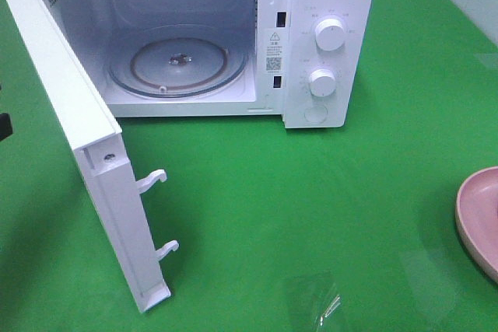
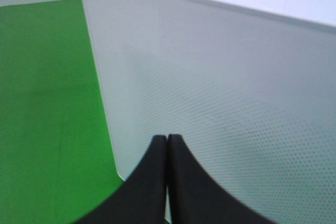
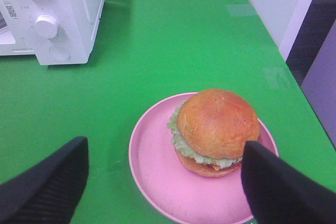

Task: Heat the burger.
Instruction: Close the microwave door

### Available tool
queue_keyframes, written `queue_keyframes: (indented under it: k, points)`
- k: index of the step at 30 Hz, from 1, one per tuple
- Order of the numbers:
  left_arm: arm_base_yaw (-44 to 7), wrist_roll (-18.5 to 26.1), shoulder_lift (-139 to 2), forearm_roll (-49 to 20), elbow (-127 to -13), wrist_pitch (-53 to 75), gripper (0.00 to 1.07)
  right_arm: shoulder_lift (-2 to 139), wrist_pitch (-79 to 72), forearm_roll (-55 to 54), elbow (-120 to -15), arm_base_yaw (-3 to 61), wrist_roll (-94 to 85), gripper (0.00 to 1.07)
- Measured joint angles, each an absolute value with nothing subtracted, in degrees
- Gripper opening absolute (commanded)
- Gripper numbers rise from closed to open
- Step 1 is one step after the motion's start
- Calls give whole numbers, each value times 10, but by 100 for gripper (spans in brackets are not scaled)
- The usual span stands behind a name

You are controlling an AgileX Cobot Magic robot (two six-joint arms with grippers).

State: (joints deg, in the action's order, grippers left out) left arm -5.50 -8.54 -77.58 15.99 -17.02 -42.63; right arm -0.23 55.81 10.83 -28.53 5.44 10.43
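Pincers first: the left pincer [image 2: 167, 142] is clenched, its two black fingers [image 2: 149, 182] pressed together with nothing between them, the tips right against the outer face of the microwave door [image 2: 220, 93]; whether they touch it or stop just short cannot be told. Only a small part of the left arm itself shows at the left edge of the high camera's frame. The right pincer [image 3: 165, 177] is spread wide and grasps nothing, hanging above the tabletop [image 3: 173, 35] with the burger [image 3: 216, 130] between and beyond its fingertips [image 3: 47, 182], not touched by them.

The burger sits upright on the pink plate [image 3: 157, 177], toward the plate's far side, bun on top, lettuce and cheese showing beneath. The plate lies on the green tabletop, well apart from the white microwave [image 1: 331, 52], on its knob side. The microwave door stands swung fully open, and the glass turntable [image 1: 177, 66] inside is bare.
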Motion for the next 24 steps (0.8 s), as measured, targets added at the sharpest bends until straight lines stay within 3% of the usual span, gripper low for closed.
queue_keyframes:
  k: [5, 24]
  points:
    - [-91, -65, -812, 109, -171, -447, 0, -2, 558, 108, -285, 54, 104, 76]
    - [-208, -37, -922, 33, -172, -523, 0, -2, 558, 108, -285, 54, 104, 76]
